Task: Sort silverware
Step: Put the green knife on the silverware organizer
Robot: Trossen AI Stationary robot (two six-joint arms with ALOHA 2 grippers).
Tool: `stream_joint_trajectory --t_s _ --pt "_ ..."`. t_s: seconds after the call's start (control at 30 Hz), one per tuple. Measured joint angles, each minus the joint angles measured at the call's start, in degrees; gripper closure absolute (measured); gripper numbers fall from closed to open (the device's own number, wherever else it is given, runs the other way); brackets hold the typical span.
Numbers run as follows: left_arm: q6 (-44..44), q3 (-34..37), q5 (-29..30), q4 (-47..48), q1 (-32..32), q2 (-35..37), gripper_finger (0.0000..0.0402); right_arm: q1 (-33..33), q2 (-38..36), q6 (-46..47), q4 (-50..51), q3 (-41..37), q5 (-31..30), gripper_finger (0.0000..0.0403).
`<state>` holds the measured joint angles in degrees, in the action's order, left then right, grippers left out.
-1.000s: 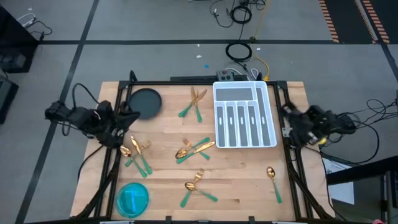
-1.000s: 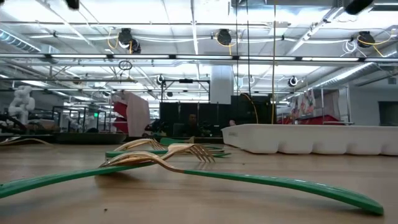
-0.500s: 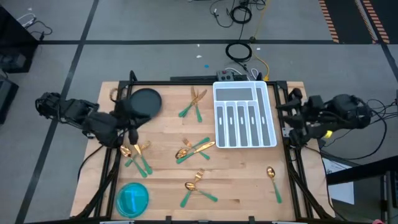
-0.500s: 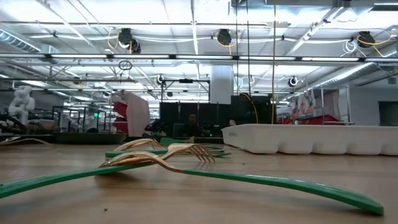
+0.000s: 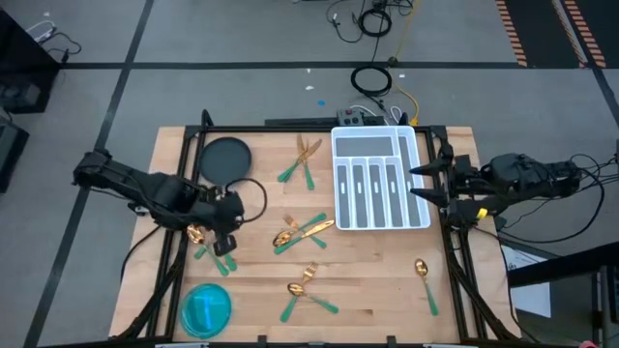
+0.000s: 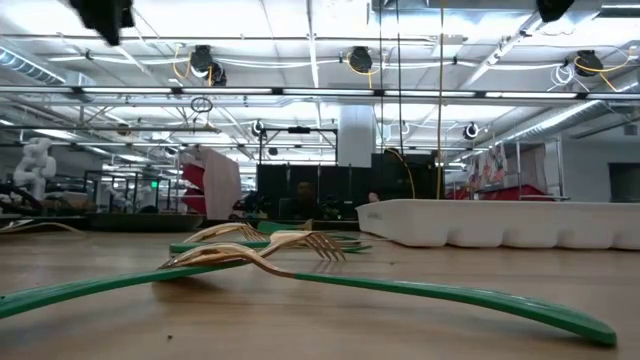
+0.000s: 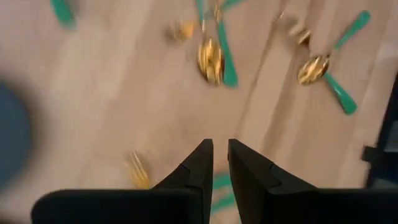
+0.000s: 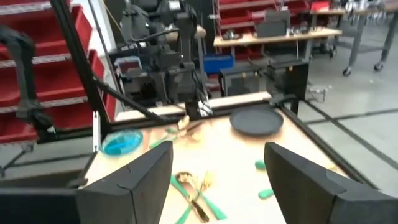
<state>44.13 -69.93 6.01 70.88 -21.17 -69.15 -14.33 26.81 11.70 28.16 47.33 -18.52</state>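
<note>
Left gripper [image 5: 224, 215]: hanging over the table's left side, fingers nearly pressed together, pinching nothing.
Silverware [image 5: 210, 242]: lying just below it, handles slanting.
Right gripper [image 5: 418, 182]: spreading wide, waiting at the tray [image 5: 379, 143].

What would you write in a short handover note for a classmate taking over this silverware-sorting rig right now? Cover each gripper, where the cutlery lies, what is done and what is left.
Left gripper: over the table's left side, above the leftmost cutlery cluster, fingers nearly together, nothing held.
Right gripper: open and empty, at the right edge of the white tray.
Silverware: all loose on the wood. One group near the dark plate at, one at centre, one at front centre, a single spoon at front right.
Done: nothing sorted; the tray compartments look empty.
Left: move every piece into the tray.
</note>
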Motion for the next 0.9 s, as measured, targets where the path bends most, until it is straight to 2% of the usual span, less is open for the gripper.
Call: stream_joint_trajectory --t_s 0.1,0.33,0.4,0.5,0.57,0.7,0.8,0.9 --pt "9.9 -0.01 -0.16 3.95 -1.56 -2.25 0.0344 0.0 0.49 1.21 2.38 0.0 0.0 0.0156" --pt "19.49 0.0 7.1 5.78 -7.82 -5.27 0.0344 0.0 1.85 2.65 5.13 0.0 0.3 0.0156" --pt "29.76 0.0 10.86 9.2 -9.59 -5.63 0.0344 0.0 2.17 2.69 5.2 0.0 0.39 0.0156" --pt "51.17 0.0 14.41 15.38 -12.34 -5.49 0.0344 0.0 2.44 4.41 5.18 0.0 0.39 0.0156" --pt "61.81 0.0 12.37 19.03 -13.87 -5.53 0.0344 0.0 2.69 5.66 5.18 0.0 0.39 0.0156" --pt "75.57 1.58 11.03 17.22 -16.32 -5.33 0.0345 0.0 2.93 6.08 5.2 0.0 0.39 0.0156" --pt "77.08 4.02 10.58 13.07 -17.29 -5.55 0.0345 0.0 3.04 5.6 5.2 0.0 0.39 0.0156" --pt "77.1 7.02 4.87 10.55 -17.5 -5.55 0.0345 0.0 3.08 5.52 5.18 0.0 0.39 0.0156"
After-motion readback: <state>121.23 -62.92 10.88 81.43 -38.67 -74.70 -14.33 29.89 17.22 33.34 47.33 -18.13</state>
